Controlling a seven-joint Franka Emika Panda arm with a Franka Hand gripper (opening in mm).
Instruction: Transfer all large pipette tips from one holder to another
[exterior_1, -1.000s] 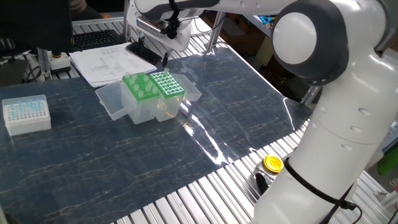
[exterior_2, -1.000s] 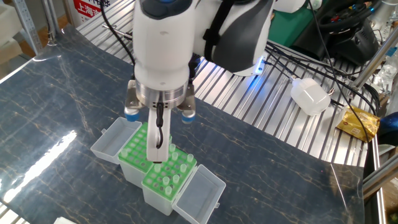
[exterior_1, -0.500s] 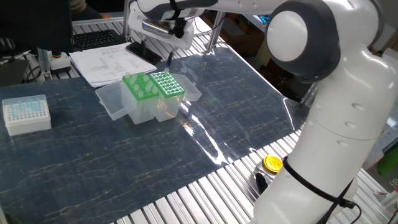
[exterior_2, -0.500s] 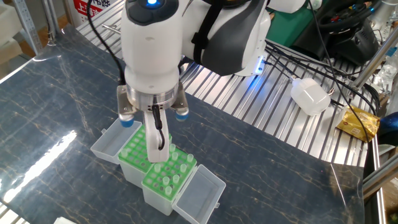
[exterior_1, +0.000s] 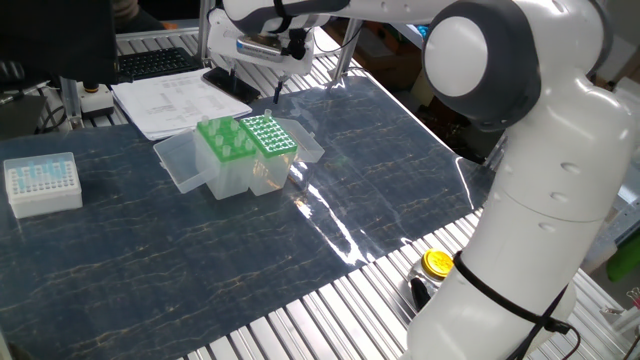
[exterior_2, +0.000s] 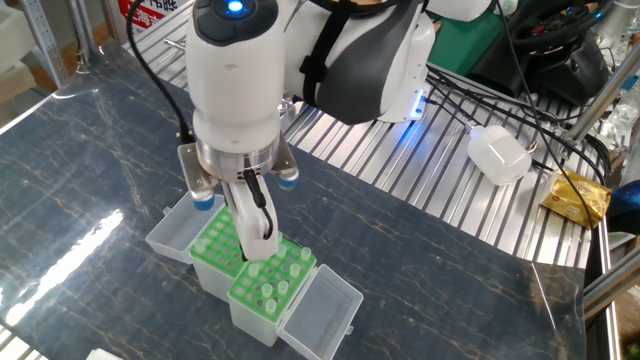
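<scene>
Hovering over two green racks (exterior_2: 258, 268) holding large tips (exterior_2: 268, 292), gripper (exterior_2: 258, 262) grip unclear, open clear lids (exterior_2: 322, 310) flanking them, small white box (exterior_1: 42, 183) at 9 o'clock, papers (exterior_1: 170, 104) at 11, yellow cap (exterior_1: 438, 263) at 4, dark marbled mat (exterior_1: 200, 260) on slatted metal table (exterior_2: 450, 200).

A lab: pipette tip racks (exterior_1: 245, 140) on a slatted aluminium bench (exterior_2: 420, 190), cables around.
</scene>
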